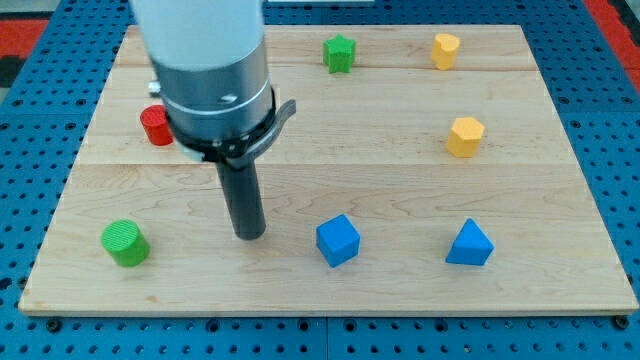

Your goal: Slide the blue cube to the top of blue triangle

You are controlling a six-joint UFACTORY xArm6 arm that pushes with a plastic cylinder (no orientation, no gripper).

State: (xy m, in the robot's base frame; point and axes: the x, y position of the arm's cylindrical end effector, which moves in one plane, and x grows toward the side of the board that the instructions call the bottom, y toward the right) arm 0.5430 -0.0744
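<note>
The blue cube [338, 240] sits on the wooden board [400, 150] near the view's bottom, at its middle. The blue triangle [469, 244] lies to its right, about the same distance from the bottom edge, with a clear gap between them. My tip [249, 235] rests on the board to the left of the blue cube, apart from it by roughly one block's width.
A green cylinder [125, 243] sits at the bottom left. A red cylinder [156, 126] is partly hidden behind the arm at the left. A green star [340, 53] and a yellow block [446, 50] lie near the top edge. A yellow hexagonal block [465, 136] sits at the right.
</note>
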